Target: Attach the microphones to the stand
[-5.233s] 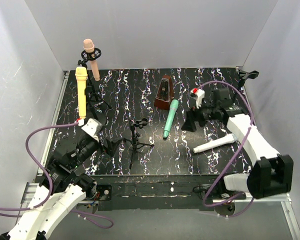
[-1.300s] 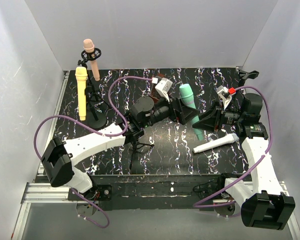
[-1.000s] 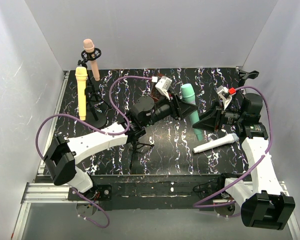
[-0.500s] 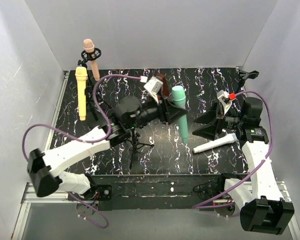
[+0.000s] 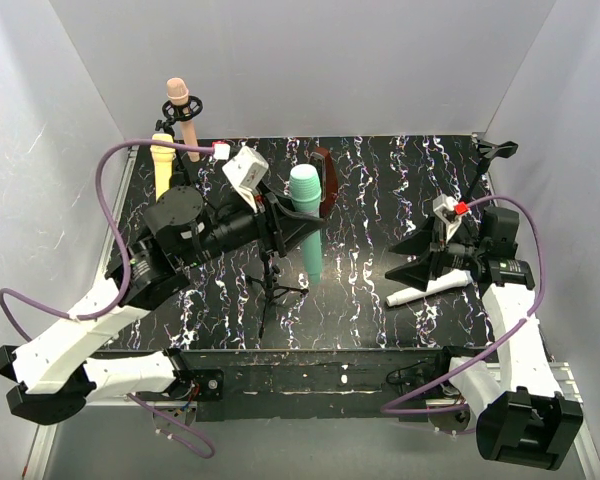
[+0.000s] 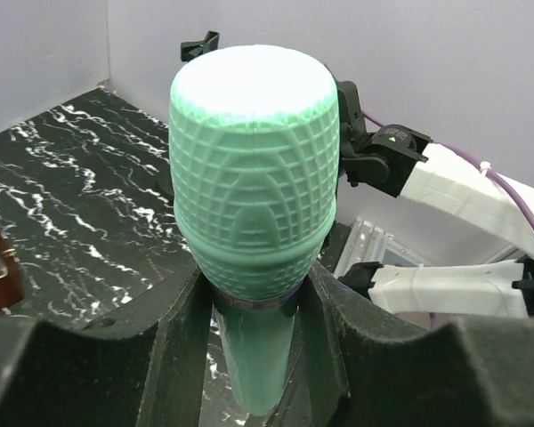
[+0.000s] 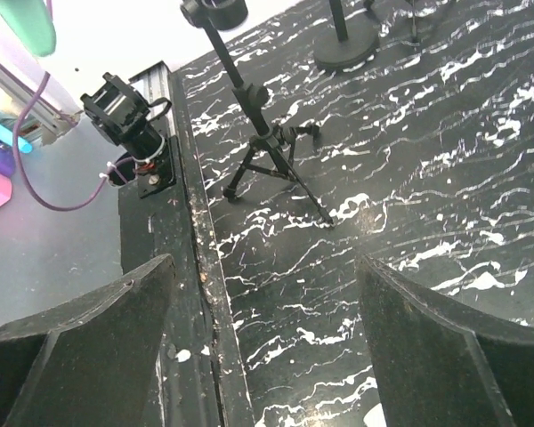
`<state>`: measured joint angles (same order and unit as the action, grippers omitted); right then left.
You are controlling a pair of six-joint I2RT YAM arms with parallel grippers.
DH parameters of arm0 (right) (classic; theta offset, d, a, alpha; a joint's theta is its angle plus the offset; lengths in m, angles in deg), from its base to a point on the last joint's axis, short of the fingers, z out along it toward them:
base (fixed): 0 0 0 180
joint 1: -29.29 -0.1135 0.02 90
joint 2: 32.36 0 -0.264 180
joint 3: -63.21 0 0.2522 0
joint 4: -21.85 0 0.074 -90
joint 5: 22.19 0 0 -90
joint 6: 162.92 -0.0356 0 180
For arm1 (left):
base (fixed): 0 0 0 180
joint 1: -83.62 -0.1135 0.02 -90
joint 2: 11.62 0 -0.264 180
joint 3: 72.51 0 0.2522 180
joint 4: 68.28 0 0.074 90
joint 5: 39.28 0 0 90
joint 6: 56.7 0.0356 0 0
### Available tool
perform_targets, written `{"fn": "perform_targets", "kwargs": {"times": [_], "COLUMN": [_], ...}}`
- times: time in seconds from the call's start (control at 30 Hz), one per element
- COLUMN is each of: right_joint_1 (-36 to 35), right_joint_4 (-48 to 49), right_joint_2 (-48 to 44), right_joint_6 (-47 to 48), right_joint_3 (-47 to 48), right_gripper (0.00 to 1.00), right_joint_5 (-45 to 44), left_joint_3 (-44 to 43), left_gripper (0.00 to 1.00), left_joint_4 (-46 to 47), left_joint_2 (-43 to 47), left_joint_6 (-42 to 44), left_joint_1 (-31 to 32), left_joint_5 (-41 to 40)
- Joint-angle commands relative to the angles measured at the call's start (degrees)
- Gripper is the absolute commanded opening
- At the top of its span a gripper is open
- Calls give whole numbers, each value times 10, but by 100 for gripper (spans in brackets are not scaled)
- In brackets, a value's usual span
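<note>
Being pinched below its head by the left gripper, the teal-green microphone is held upright above the marbled black table.
The smooth white microphone is partly covered by the right gripper, whose jaws are spread around nothing; the thin tripod stand is topped by a clip hidden from above; the teal head is ribbed in a grid; only a brown edge of the metronome is shown; the pale yellow microphone is cut off by the arm; the peach-pink microphone is clipped farthest.

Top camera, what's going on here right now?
The left gripper holds the teal microphone upright, head up, close to the small tripod stand. The right gripper is open and empty beside the white microphone lying on the table. The pink microphone and the yellow microphone stand upright at the back left.
</note>
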<state>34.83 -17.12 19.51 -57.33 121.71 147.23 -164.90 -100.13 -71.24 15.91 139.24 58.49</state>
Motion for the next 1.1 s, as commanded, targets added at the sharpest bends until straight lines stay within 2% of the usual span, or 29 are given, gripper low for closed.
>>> {"fn": "perform_targets", "kwargs": {"times": [0.0, 0.23, 0.4, 1.07], "right_joint_1": [11, 18, 23, 26], "right_joint_4": [-15, -32, -34, -54], "right_joint_2": [2, -1, -2, 3], "right_joint_6": [64, 95, 99, 127], "right_joint_3": [-32, -39, -39, -32], "right_gripper": [90, 91, 91, 92], "right_joint_5": [-10, -26, -29, -43], "left_joint_3": [-77, -184, -229, -246], "left_gripper": [0, 0, 0, 0], "left_joint_4": [-106, -200, -216, -229], "left_joint_2": [-3, -55, -80, -90], "left_joint_6": [67, 133, 163, 192], "left_joint_1": [-2, -2, -2, -2], "left_joint_5": [-31, -70, -103, -105]}}
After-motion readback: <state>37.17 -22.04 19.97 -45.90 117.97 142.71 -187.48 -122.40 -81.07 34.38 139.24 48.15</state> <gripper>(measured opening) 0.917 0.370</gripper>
